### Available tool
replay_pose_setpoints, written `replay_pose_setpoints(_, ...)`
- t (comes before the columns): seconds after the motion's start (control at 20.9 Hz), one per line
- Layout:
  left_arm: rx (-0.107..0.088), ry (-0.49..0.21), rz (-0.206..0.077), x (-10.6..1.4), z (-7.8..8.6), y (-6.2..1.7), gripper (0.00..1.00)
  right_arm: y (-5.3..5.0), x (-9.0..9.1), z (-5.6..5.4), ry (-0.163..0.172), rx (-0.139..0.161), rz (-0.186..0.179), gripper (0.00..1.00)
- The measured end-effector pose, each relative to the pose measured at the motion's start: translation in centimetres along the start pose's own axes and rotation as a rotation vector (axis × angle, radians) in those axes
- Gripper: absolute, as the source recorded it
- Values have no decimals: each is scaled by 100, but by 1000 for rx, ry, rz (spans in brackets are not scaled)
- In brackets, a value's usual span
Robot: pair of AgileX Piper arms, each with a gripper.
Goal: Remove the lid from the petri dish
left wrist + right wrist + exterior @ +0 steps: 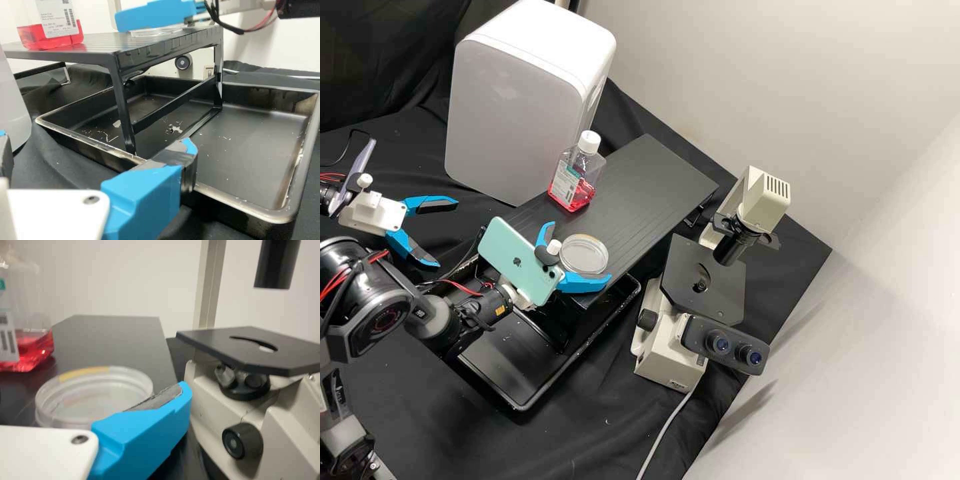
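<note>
From above I see my right gripper (581, 251) spread wide around the petri dish (584, 257) on the black shelf (653, 187), and my left gripper (447, 232) wide too. My right wrist view adds the dish's yellow strip (85, 372).

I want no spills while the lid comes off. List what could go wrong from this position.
1. The right gripper has its fingers either side of the whole petri dish. The lid and the half under it are both clear, so closing too low could clamp both and lift everything.
2. The dish sits near the edge of the raised shelf, above the tray; an off-centre squeeze might push it off.
</note>
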Motion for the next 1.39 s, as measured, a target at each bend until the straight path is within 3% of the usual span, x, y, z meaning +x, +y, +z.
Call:
replay_pose_setpoints(0.14, 0, 0, 0, 0, 0, 0, 100, 48, 54, -32, 8, 1, 28, 100)
replay_pose_setpoints(0.38, -1, 2, 0, 0, 0, 0, 100, 81, 99, -66, 21, -14, 43, 100)
replay_pose_setpoints(1.39, 7, 2, 0, 0, 0, 0, 100, -2, 124, 18, -18, -22, 6, 100)
